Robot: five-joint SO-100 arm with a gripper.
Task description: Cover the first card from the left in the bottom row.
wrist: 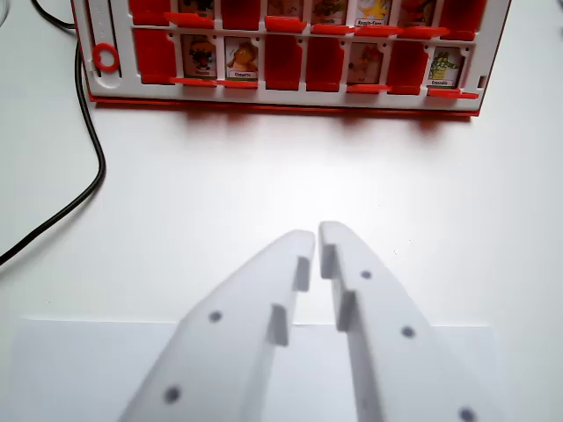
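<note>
Wrist view: white gripper (317,236) at lower centre, jaws nearly together, holding nothing, over the white table (264,176). Red game board (290,97) spans the top edge. In its bottom row, leftmost slot (155,54) shows red; a face card (202,58) sits just right of it. Black cable (88,176) runs down the left.

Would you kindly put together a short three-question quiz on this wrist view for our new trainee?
1. True or false: the gripper is touching the red game board.
2. Where does the black cable lie: the wrist view's left or right?
3. Multiple choice: the jaws are A) wide open, B) nearly closed and empty, C) clamped on a card.

Key: 1 false; 2 left; 3 B.
</note>
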